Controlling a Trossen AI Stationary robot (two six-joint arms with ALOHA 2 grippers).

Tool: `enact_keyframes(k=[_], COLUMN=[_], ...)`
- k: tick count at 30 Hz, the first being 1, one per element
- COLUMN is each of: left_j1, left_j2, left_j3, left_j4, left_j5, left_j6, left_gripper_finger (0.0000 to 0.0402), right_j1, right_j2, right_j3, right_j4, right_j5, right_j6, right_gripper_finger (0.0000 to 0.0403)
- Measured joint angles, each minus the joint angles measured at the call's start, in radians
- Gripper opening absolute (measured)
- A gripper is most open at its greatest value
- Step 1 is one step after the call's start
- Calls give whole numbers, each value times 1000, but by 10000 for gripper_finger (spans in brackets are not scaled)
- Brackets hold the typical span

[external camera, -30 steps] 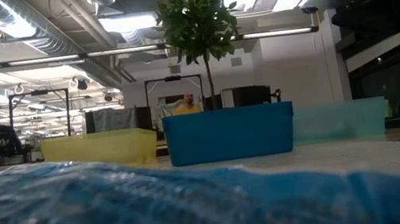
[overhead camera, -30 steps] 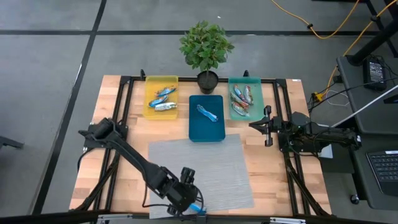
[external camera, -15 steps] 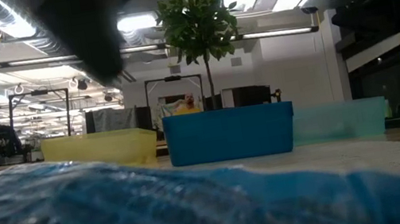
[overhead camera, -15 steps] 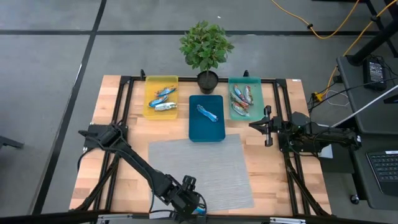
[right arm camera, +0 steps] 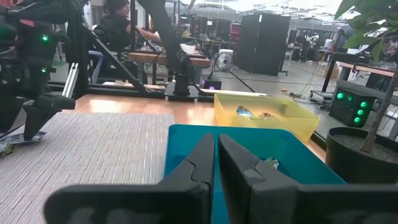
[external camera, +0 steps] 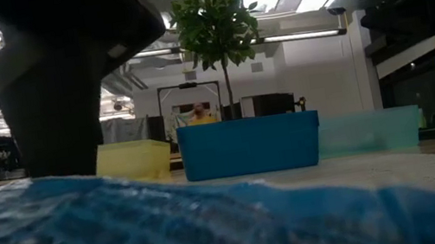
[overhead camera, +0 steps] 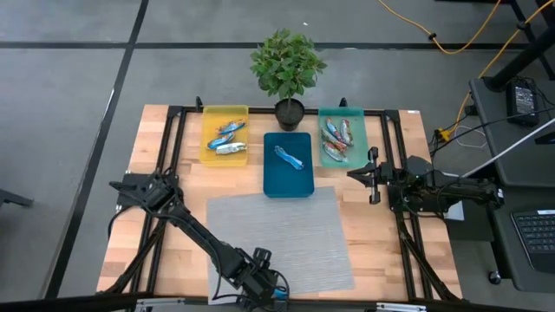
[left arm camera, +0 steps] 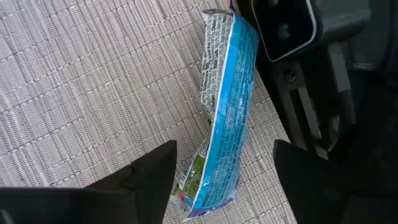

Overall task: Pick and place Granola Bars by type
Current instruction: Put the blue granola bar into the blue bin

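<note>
Grey woven mat covers the tabletop's near half; I see my left arm stretched low over its near edge, the left gripper lower than a second ago. Its fingers stand apart, straddling a bright blue crinkled granola bar lying flat between them, not yet gripped. My right gripper waits closed, empty, beside the blue rectangular tray.
</note>
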Motion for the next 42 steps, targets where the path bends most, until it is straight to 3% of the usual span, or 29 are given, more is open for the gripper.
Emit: enact_keyframes(k=[23, 38, 42], left_j1=[1, 6, 15], left_j2=[2, 2, -9], left_j3=[0, 0, 0], left_j4=[-12, -19, -61], left_j5=[50, 83, 99], left_j6=[1, 27, 26], left_gripper_finger=[124, 10, 4], right_j1=[0, 0, 0], right_j2=[0, 0, 0], right_j3=[0, 0, 0], right_j4=[0, 0, 0], right_j5=[0, 0, 0], right_j6=[0, 0, 0], right_gripper_finger=[24, 24, 24])
